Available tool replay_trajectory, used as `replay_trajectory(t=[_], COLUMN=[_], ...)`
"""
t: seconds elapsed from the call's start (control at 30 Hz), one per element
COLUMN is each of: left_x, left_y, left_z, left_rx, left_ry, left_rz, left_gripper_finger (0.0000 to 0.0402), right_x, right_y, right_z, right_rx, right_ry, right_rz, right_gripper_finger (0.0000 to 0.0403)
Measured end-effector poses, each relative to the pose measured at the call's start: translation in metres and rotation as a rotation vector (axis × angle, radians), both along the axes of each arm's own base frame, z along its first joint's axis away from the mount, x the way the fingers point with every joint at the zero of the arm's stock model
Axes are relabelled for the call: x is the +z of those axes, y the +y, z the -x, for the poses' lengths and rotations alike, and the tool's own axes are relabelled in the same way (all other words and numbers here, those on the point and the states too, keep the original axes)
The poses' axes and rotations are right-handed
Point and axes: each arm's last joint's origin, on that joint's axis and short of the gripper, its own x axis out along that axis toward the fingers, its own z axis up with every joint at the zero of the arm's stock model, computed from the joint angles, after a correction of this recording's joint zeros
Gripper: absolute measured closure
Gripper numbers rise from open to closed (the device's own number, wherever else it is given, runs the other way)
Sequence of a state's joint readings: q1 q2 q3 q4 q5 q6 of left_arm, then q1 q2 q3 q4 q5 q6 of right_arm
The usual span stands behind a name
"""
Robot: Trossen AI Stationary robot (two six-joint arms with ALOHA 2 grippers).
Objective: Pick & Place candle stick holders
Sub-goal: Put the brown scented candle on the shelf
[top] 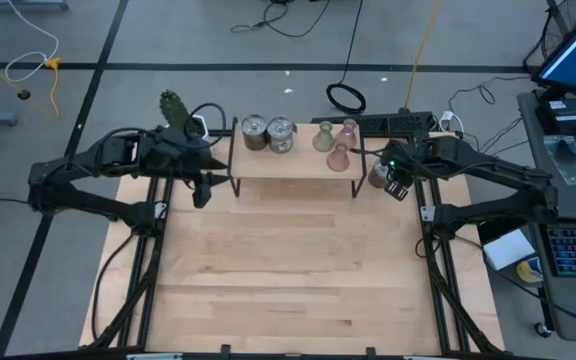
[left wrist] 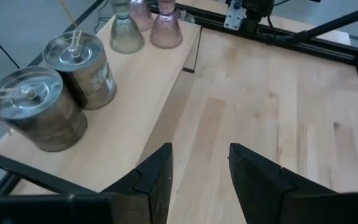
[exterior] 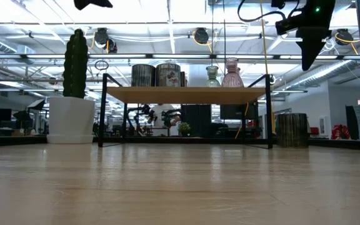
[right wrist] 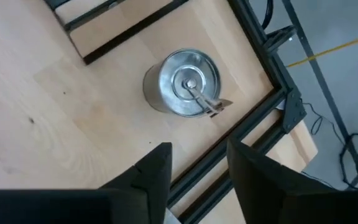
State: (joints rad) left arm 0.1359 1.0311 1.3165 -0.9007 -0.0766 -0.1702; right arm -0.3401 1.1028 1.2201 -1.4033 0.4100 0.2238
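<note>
On the small wooden shelf [top: 293, 165] at the table's far edge stand two silver mottled cups [left wrist: 33, 109] [left wrist: 79, 68], an olive-green vase-shaped holder [left wrist: 126, 34] and two pale pink ones [left wrist: 166, 28] [left wrist: 140, 12]. A third silver cup [right wrist: 182, 81] stands on the table by the shelf's right end [exterior: 291, 130]. My right gripper [right wrist: 197, 165] hovers open above and just near of that cup, touching nothing. My left gripper [left wrist: 201, 171] hangs open in the air off the shelf's left front corner [top: 203, 190].
A white pot with a green cactus [exterior: 70, 119] stands at the far left beside the shelf. The black table frame rail [right wrist: 253, 118] runs close past the silver cup on the table. Bare wood [top: 288, 270] stretches from the shelf to the near edge.
</note>
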Motion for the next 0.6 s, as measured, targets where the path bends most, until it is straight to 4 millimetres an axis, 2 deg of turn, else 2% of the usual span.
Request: replay_trajectory(t=[0.37,0.6], left_x=[-0.012,-0.018], left_y=[-0.001,-0.002], left_z=[0.009,0.007], left_rx=[-0.011,-0.106], left_ry=[-0.015,-0.001], left_rz=[-0.017,-0.059], left_gripper_finger=[0.0243,0.0243], right_x=[-0.009,-0.015], right_y=[-0.003,-0.005], right_z=[-0.013,-0.022], right_rx=[0.032,0.039], right_ry=[0.040,0.056], right_rz=[-0.064,-0.094], right_gripper_finger=[0.0236,0.0236])
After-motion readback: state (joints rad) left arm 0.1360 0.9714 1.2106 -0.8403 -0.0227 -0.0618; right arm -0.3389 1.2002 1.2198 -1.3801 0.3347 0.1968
